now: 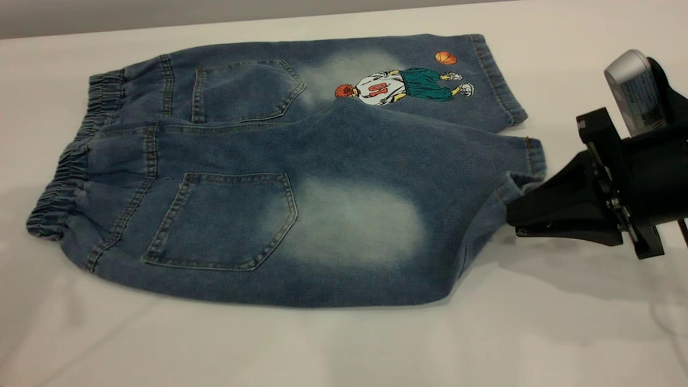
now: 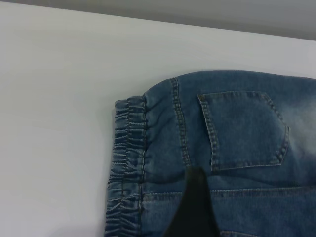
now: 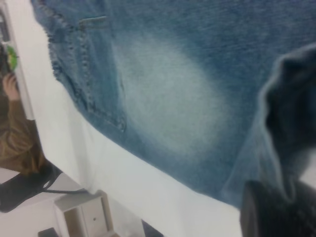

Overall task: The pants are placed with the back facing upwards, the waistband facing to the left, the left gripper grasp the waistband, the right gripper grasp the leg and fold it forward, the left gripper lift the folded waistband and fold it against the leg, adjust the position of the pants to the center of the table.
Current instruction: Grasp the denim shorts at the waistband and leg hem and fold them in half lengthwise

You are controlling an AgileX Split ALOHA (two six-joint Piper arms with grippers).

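The pants [image 1: 231, 215] lie back up on the table [image 1: 344, 344], with the ruffled waistband [image 1: 70, 172] at the left. The leg [image 1: 349, 226] with the pale oval patch is nearest; the leg with the basketball-player print [image 1: 398, 86] lies behind it. My right gripper [image 1: 513, 215] is shut on the near leg's hem [image 1: 524, 177], which is bunched and slightly raised. The right wrist view shows that hem [image 3: 291, 98] curling over the right gripper [image 3: 276, 210]. The left gripper [image 2: 195, 207] shows only as a black part above the denim beside the waistband [image 2: 128, 148].
Bare table surrounds the shorts, with the widest stretch along the front and right. The table's far edge [image 1: 215, 24] runs close behind the shorts. Past the table's edge, the right wrist view shows a person's arm [image 3: 15, 128] and a white cabinet [image 3: 84, 217].
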